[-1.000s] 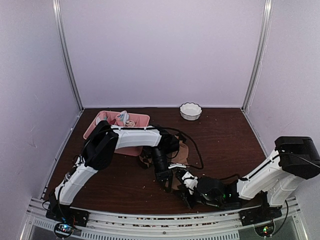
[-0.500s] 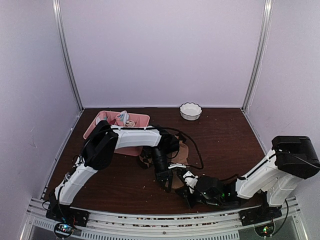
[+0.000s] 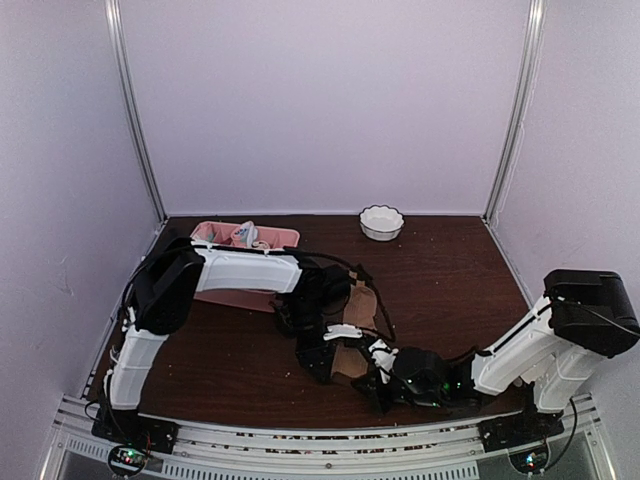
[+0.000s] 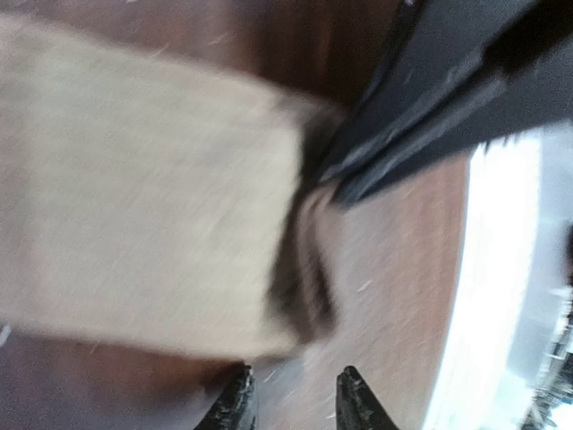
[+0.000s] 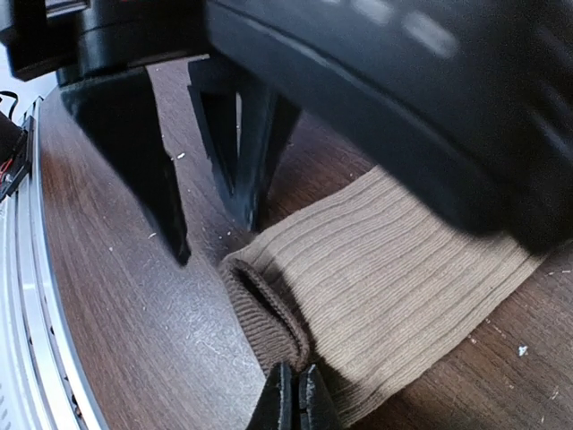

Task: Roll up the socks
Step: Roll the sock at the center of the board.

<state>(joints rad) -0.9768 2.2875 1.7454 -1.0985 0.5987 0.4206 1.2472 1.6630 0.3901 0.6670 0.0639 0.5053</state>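
The tan ribbed sock (image 3: 362, 305) lies flat on the dark table near the middle front. A brown ribbed cuff edge (image 5: 260, 309) shows folded at its near end. My right gripper (image 5: 294, 399) is shut, its tips pinching the corner of that cuff; in the top view the right gripper (image 3: 372, 372) sits low by the front rail. My left gripper (image 4: 295, 403) is open just beside the sock (image 4: 143, 206), with only bare table between its tips. Its dark fingers (image 5: 143, 152) stand just past the sock's end (image 5: 403, 260). From above, the left gripper (image 3: 318, 368) points down.
A pink divided tray (image 3: 215, 232) with small rolled bundles stands at the back left. A white fluted bowl (image 3: 381, 221) is at the back centre. The metal front rail (image 3: 300, 440) runs close in front of both grippers. A black cable loops over the sock area.
The right gripper has closed onto the sock's cuff edge. The left gripper has opened, and its arm has swung left and back a little.
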